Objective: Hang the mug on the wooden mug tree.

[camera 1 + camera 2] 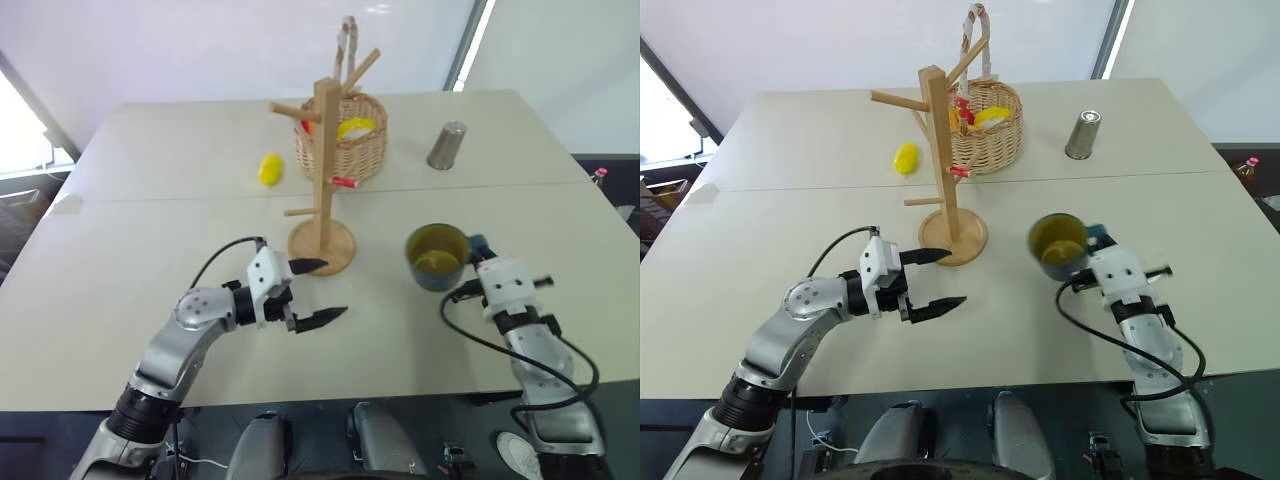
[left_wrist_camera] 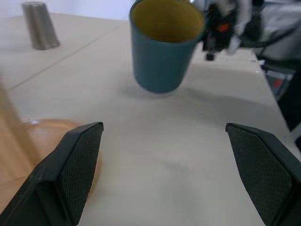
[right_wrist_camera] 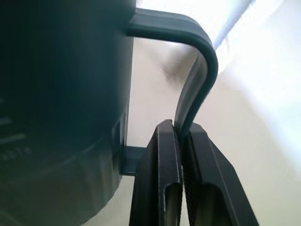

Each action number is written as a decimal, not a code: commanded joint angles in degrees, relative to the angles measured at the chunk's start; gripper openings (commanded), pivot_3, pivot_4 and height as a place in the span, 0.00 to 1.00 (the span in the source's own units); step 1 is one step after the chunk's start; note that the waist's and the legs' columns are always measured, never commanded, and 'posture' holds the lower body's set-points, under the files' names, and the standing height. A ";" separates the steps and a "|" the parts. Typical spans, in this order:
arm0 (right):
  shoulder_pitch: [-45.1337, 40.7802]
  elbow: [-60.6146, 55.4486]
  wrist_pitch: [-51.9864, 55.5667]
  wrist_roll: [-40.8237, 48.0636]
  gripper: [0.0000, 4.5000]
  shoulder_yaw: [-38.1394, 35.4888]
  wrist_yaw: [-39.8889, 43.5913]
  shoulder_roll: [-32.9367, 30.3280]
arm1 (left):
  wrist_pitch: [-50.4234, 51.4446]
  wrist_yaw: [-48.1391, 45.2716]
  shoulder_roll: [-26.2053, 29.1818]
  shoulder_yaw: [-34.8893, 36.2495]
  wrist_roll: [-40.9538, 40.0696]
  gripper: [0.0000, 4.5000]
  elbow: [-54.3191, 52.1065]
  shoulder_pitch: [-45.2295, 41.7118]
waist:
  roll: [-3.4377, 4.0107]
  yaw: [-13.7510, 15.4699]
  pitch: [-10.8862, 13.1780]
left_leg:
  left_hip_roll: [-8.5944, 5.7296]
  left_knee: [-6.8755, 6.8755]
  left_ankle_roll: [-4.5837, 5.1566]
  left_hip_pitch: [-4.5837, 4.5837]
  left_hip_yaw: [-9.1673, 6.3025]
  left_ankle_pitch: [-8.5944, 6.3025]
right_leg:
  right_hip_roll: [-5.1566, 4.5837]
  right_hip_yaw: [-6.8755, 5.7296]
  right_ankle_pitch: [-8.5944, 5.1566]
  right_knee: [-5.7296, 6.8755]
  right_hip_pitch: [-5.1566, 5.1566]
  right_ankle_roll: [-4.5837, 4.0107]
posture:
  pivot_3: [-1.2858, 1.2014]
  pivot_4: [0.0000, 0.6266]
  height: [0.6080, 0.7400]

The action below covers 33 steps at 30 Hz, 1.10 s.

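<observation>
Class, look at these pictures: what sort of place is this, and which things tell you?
Probably a staged test table, not a kitchen: the pale table carries only scattered props, the wooden mug tree, a wicker basket and the mug.

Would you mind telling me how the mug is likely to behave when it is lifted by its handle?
The mug looks rigid, so it should not flex. The right gripper pinches only the thin loop handle, so the body may swing or tilt. Its glazed surface could slip, and it would probably chip if dropped.
</observation>
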 commanded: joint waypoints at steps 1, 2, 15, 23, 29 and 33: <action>-1.52 -7.69 -0.67 -2.63 0.02 3.54 6.10 -3.56 | -2.35 -0.07 1.01 2.54 0.45 1.00 1.00 -0.68 | -0.03 0.20 0.02 | 0.03 0.00 0.00 0.00 -0.06 0.00 | 0.05 -0.02 0.00 0.00 0.02 0.00 | 0.52 0.24 1.00; -2.11 -8.66 0.11 -2.62 0.02 3.82 7.12 -4.07 | -2.77 -0.18 1.18 2.82 0.51 1.00 1.45 -0.65 | -0.04 0.28 0.02 | 0.04 0.00 0.00 0.00 -0.09 0.00 | 0.08 -0.02 0.00 0.00 0.03 0.00 | 0.52 0.24 1.00; -26.16 -17.28 24.49 3.69 0.02 6.90 21.48 -6.41 | -2.87 -0.03 4.13 12.09 -4.29 1.00 1.52 -3.50 | -0.17 0.46 0.10 | -0.02 0.09 0.00 -0.10 -0.11 0.00 | -0.12 -0.10 0.00 -0.03 0.01 0.00 | 0.52 0.24 1.00; -32.05 -16.10 28.92 3.28 0.02 9.61 24.60 -7.73 | 1.25 0.13 6.47 14.51 -8.08 1.00 -2.69 -4.50 | -0.18 0.40 0.11 | -0.03 0.07 0.00 -0.14 -0.09 0.00 | -0.18 -0.10 0.00 -0.07 -0.01 0.00 | 0.52 0.24 1.00; -34.82 -15.07 30.05 2.90 0.02 11.75 25.44 -7.71 | 4.79 0.03 8.41 16.14 -11.45 1.00 -5.76 -3.28 | -0.19 0.33 0.11 | -0.03 0.06 0.00 -0.14 -0.09 0.00 | -0.17 -0.10 0.01 -0.06 -0.04 0.00 | 0.52 0.24 1.00; -36.01 -13.63 30.07 2.37 0.02 13.25 25.73 -7.68 | 6.21 0.25 9.44 18.23 -13.24 1.00 -6.32 -2.28 | -0.19 0.30 0.11 | -0.02 0.05 -0.01 -0.13 -0.09 0.00 | -0.17 -0.10 0.00 -0.06 -0.04 0.00 | 0.52 0.24 1.00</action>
